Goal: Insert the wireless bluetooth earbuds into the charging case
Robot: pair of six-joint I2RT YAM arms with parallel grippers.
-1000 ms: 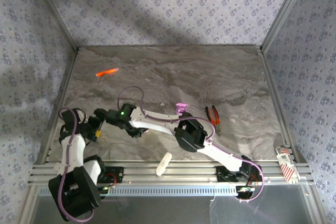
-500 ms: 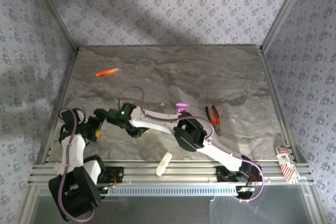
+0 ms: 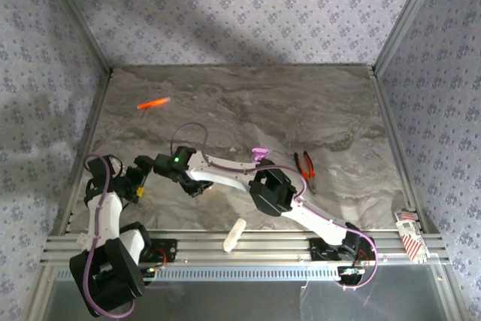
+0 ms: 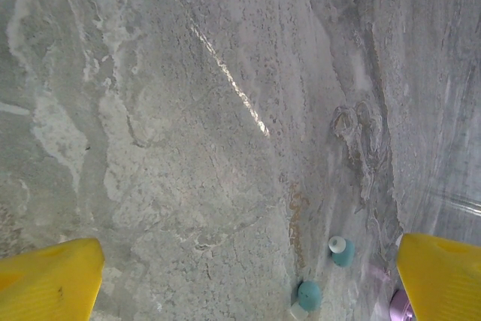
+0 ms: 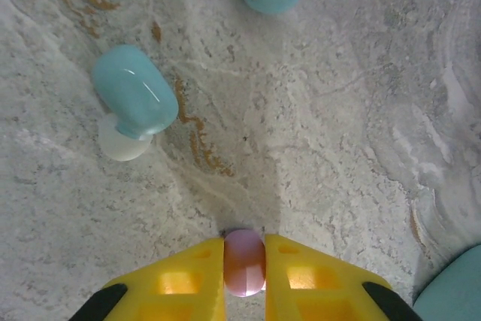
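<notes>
Right pincer (image 5: 244, 249) — stretched leftward, seemingly low — pinches a pink earbud (image 5: 244, 267); left pincer (image 4: 244, 280) wide.

pink bud (image 5: 244, 262), teal bud (image 5: 135, 101), grey-marbled tbl (image 5: 338, 148)

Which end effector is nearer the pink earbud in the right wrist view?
Right. The right end effector grips the pink earbud; the left end effector hangs open, apart from it.
</notes>
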